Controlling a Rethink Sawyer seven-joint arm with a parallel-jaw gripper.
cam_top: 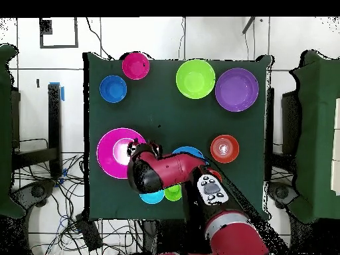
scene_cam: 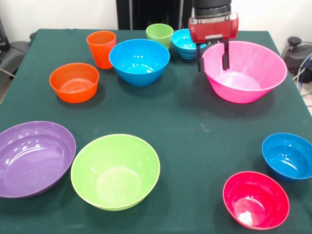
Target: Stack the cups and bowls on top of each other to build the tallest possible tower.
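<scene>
My gripper [scene_cam: 212, 57] is open and hangs over the left rim of the huge pink bowl [scene_cam: 253, 73], with one finger [scene_cam: 199, 58] outside the rim and the other inside; it holds nothing. Behind it sit a small blue bowl [scene_cam: 184, 43], the light green cup [scene_cam: 159, 34] and the orange cup [scene_cam: 101, 48]. The large blue bowl [scene_cam: 139, 61] and orange bowl [scene_cam: 74, 82] stand to the left. In the overhead view the arm covers part of the blue bowl [cam_top: 189, 153], and the gripper [cam_top: 139, 147] is at the pink bowl's [cam_top: 114, 151] edge.
Along the front edge stand the purple bowl [scene_cam: 34, 158], lime green bowl [scene_cam: 115, 170], small red bowl [scene_cam: 256, 199] and a second small blue bowl [scene_cam: 288, 156]. All bowls and cups are upright and apart. Cables lie on the floor beside the table [scene_cam: 195, 122].
</scene>
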